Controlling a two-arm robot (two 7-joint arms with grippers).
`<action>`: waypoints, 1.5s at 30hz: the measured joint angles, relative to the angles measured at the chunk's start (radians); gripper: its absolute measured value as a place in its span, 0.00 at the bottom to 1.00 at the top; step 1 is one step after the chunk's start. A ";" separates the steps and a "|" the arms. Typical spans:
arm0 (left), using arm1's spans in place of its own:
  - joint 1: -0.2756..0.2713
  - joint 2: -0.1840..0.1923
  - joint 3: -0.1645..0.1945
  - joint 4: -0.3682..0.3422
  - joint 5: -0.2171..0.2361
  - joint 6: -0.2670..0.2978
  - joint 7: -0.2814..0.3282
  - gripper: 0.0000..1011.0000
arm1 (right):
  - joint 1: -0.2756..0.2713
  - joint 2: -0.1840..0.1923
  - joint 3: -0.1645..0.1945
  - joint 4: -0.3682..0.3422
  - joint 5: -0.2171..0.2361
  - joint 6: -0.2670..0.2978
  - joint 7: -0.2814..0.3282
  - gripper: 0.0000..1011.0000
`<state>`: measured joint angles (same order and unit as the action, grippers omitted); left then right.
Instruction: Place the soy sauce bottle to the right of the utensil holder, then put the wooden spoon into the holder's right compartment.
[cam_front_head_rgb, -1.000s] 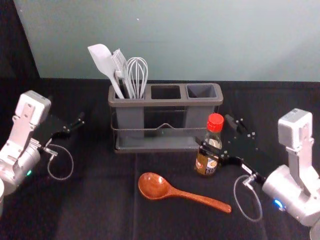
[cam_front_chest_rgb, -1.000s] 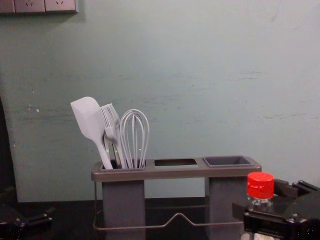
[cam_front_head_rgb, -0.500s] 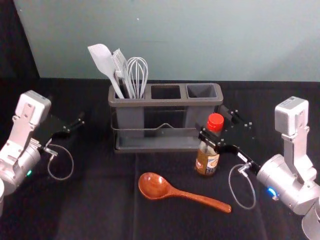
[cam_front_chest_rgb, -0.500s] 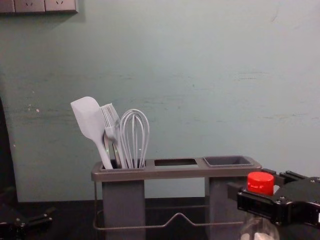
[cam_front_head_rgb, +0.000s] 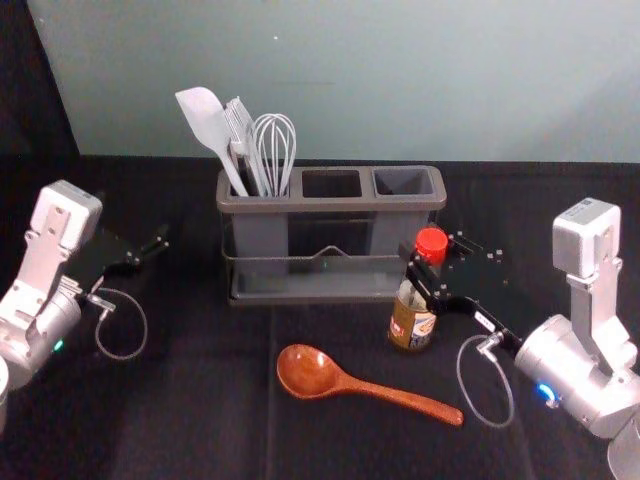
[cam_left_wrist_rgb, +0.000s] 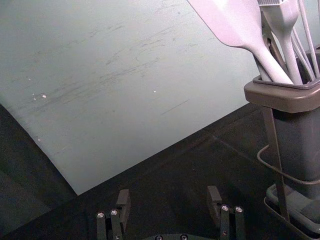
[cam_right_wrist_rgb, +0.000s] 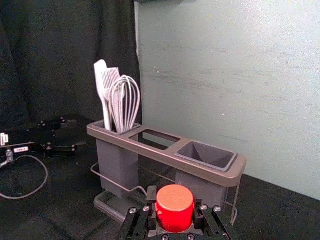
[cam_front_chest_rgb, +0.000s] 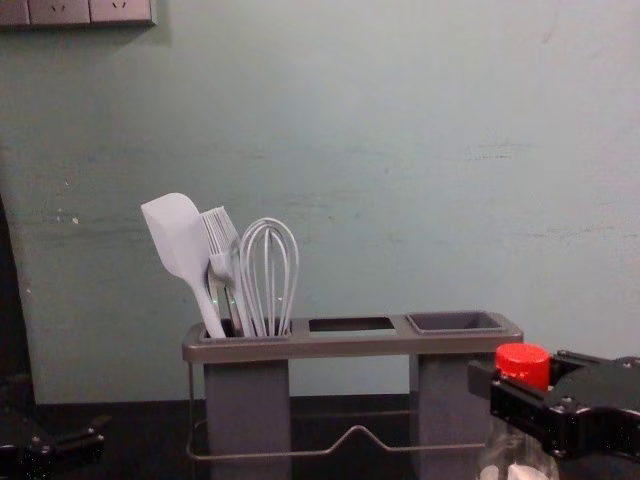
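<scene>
Since the last frame, right gripper (cam_front_head_rgb: 431, 247) fingers have closed in, now nearly shut with the soy sauce bottle (cam_front_head_rgb: 412, 325) between them, gripped just under the red cap. Bottle is upright on the table, front right of the utensil holder (cam_front_head_rgb: 330, 205). Wooden spoon (cam_front_head_rgb: 308, 371) lies in front of the holder. Left gripper (cam_front_head_rgb: 150, 246) parked at left, fingers wide apart, holding nothing.

Chest view: soy sauce bottle (cam_front_chest_rgb: 516, 452), utensil holder (cam_front_chest_rgb: 350, 346) cut off below.

gap between holder (cam_front_head_rgb: 330, 205) and spoon (cam_front_head_rgb: 308, 373), bottle (cam_front_head_rgb: 412, 327) at right
</scene>
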<state>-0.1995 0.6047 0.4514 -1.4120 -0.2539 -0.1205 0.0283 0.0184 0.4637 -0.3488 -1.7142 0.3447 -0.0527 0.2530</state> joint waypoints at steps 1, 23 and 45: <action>0.000 0.000 0.000 0.000 0.000 0.000 0.000 0.99 | -0.003 0.001 0.002 -0.004 -0.002 0.000 0.001 0.38; 0.000 0.000 0.000 0.000 0.000 0.000 0.000 0.99 | -0.044 0.050 0.148 -0.026 0.009 0.027 0.068 0.38; 0.000 0.000 0.000 0.000 0.000 0.000 0.000 0.99 | 0.128 0.025 0.153 0.193 0.063 0.012 0.173 0.38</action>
<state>-0.1996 0.6047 0.4514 -1.4120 -0.2539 -0.1205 0.0283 0.1466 0.4885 -0.1953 -1.5216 0.4073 -0.0412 0.4263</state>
